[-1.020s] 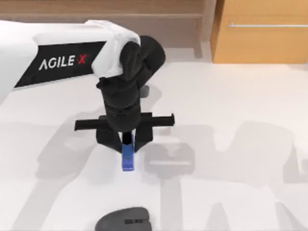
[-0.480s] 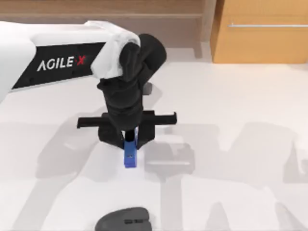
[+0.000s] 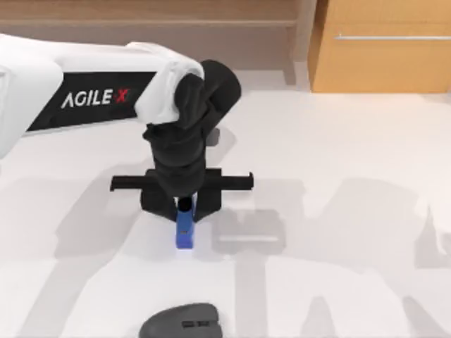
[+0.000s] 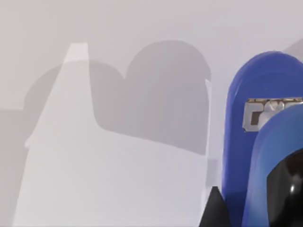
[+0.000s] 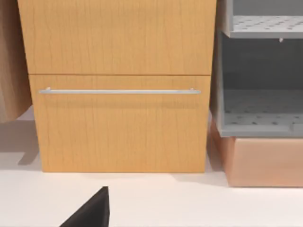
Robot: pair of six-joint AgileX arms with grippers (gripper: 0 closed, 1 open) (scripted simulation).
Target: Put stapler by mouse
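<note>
The bright blue stapler (image 3: 184, 231) hangs from my left gripper (image 3: 184, 208), which is shut on its far end at the middle of the table in the top view. The stapler's free end points toward the table's front edge. In the left wrist view the stapler (image 4: 255, 142) looms close, with a black fingertip (image 4: 289, 189) against it. The dark grey mouse (image 3: 181, 323) lies at the front edge, a short way in front of the stapler and apart from it. In the right wrist view, one black fingertip (image 5: 92, 212) of my right gripper pokes in, facing the cabinets.
A wooden drawer cabinet (image 3: 380, 46) stands at the back right, also seen as the drawer cabinet (image 5: 118, 85) with a grey shelf unit (image 5: 260, 80) beside it. A wooden ledge (image 3: 141, 17) runs along the back. White tabletop (image 3: 338, 211) spreads to the right of the stapler.
My left gripper, with the stapler in it, has drifted slightly left and toward the front edge over the last half second. The mouse has not moved.
</note>
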